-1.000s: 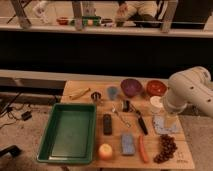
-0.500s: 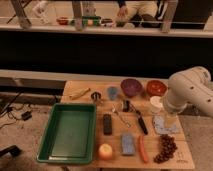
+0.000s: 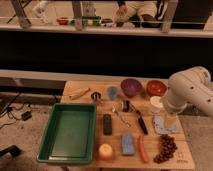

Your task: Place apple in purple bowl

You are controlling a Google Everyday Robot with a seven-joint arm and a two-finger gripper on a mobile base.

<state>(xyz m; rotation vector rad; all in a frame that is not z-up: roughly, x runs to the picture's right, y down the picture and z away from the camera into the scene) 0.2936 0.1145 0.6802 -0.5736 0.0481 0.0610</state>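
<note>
No change across the last second: arm and objects hold position. Green tray at lower left. Apple sits on the table at lower centre, just right of the tray. Purple bowl is at upper centre-right, well apart from the apple. Gripper hangs at the right of the table; I cannot tell its state. My judgement: the reach for the apple has not begun.
</note>
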